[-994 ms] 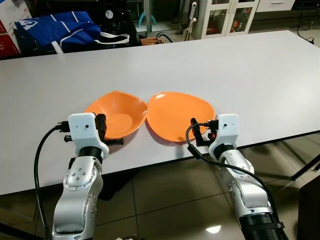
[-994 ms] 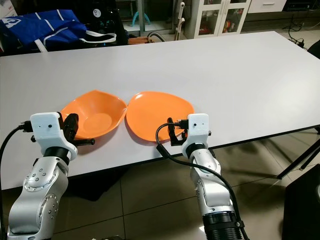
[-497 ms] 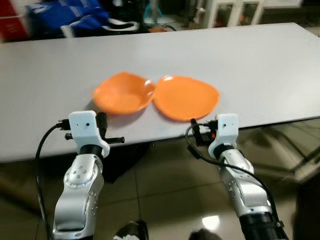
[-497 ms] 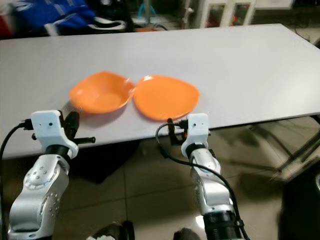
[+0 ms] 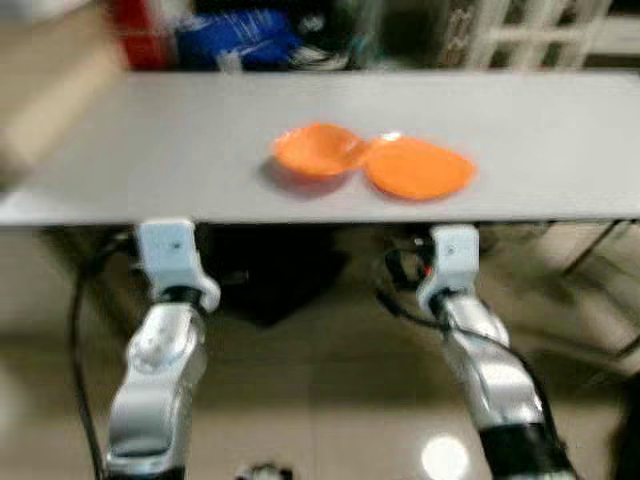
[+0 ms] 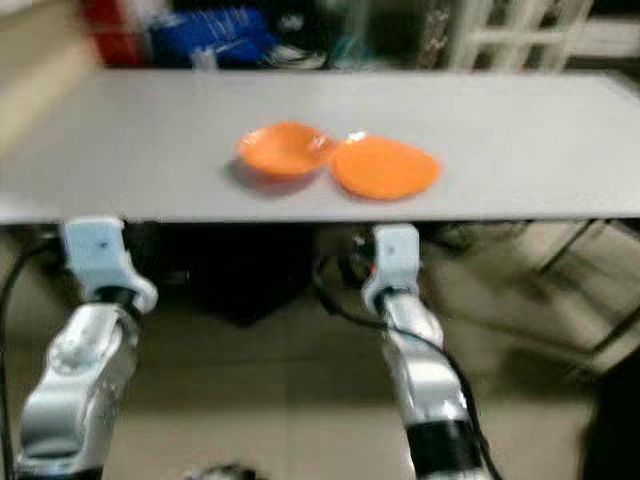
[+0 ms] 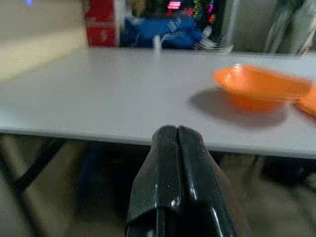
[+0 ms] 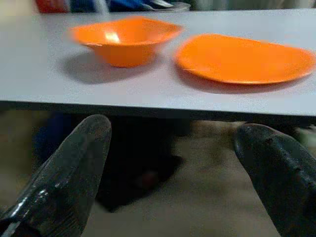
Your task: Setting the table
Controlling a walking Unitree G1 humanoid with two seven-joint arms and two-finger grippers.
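Observation:
An orange bowl (image 5: 317, 151) and an orange plate (image 5: 418, 168) sit side by side, edges touching, on the white table (image 5: 150, 150) near its front edge. Both arms are held low in front of the table, away from it. My left gripper (image 7: 176, 136) is shut with nothing in it, in front of the table's edge and left of the bowl (image 7: 259, 88). My right gripper (image 8: 173, 163) is open and empty, facing the bowl (image 8: 124, 39) and plate (image 8: 244, 57) from in front of the table's edge. The head views are blurred.
A blue bag (image 5: 238, 35) and a red box (image 5: 140, 25) lie behind the table's far left side. White cabinets (image 5: 540, 30) stand at the back right. Tiled floor (image 5: 320, 400) spreads below the arms, with a dark shape under the table.
The camera has pulled back from the table and the view has blurred. Both grippers, near the bowl and plate before, are now off the table and in front of its edge.

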